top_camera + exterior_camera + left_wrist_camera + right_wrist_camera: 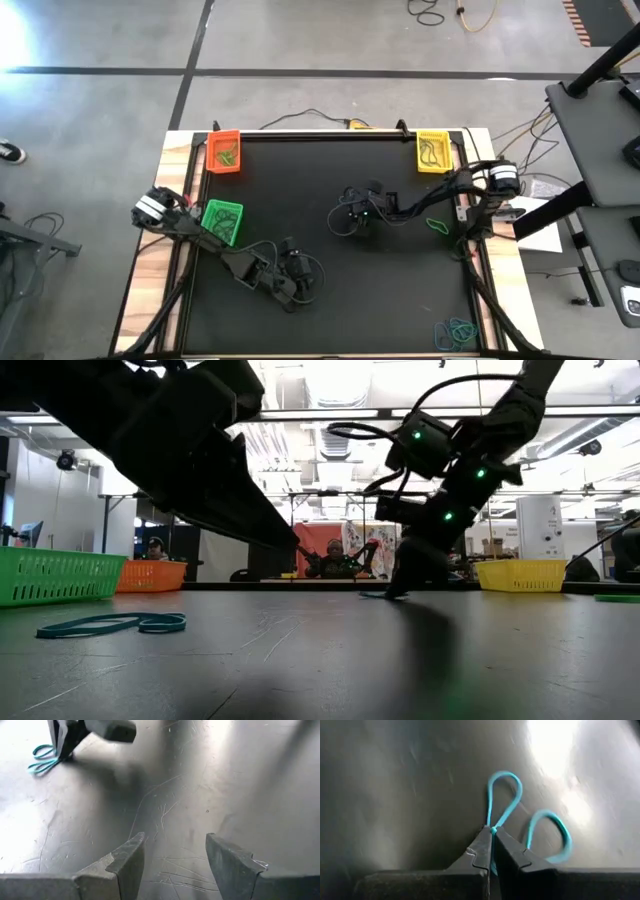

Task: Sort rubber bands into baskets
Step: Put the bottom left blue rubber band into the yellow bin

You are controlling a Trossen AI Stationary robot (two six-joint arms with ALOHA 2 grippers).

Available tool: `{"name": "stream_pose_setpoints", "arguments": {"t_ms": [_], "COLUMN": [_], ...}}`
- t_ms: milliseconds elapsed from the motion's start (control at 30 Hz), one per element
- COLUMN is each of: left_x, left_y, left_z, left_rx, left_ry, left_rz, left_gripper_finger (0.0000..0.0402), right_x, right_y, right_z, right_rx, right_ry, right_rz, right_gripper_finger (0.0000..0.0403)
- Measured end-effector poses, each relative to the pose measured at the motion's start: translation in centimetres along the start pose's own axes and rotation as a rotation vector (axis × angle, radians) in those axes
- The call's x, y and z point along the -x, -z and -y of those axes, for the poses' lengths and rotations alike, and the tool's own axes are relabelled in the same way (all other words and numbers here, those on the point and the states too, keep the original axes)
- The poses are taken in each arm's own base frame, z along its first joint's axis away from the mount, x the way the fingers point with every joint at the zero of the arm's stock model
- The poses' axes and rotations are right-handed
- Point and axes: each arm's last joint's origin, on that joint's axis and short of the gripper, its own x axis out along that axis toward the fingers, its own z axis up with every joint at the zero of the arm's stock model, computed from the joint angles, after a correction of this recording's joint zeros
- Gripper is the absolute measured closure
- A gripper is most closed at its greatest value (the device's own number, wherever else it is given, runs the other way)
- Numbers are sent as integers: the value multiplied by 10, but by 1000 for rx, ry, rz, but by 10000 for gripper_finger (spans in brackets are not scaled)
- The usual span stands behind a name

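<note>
A black mat covers the table (330,290), which stands on a grey concrete floor with lab benches and ceiling lights behind. Near the mat's middle the right gripper (491,845) is down at the surface with its jaws pinched together on a teal rubber band (506,795), the loops splaying out ahead of the tips. The left gripper (172,855) hangs low over bare mat nearer the front, jaws apart and holding nothing.

To do this step well, I would lift straight up first – the band is thin and the pinch catches only a strand, so a sideways drag could pull it free. Then carry it over to the basket it belongs in; orange basket (224,150), yellow basket (432,150) and green basket (222,221) already hold bands.

More bands lie loose – a green one (437,225) by the right arm, a cluster (455,333) at the front edge.

No writing or brand marks can be read.
</note>
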Motion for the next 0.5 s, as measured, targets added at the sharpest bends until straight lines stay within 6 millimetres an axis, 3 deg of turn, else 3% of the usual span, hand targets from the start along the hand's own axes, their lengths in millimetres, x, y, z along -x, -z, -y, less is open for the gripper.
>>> {"name": "stream_pose_setpoints", "arguments": {"t_ms": [500], "left_x": [-5], "left_y": [4], "left_z": [0], "left_rx": [-8], "left_ry": [-16], "left_rz": [-3], "left_gripper_finger": [208], "right_x": [93], "right_y": [-7], "right_z": [45], "right_rx": [16], "right_ry": [223], "right_rz": [-14], "right_gripper_finger": [394]}}
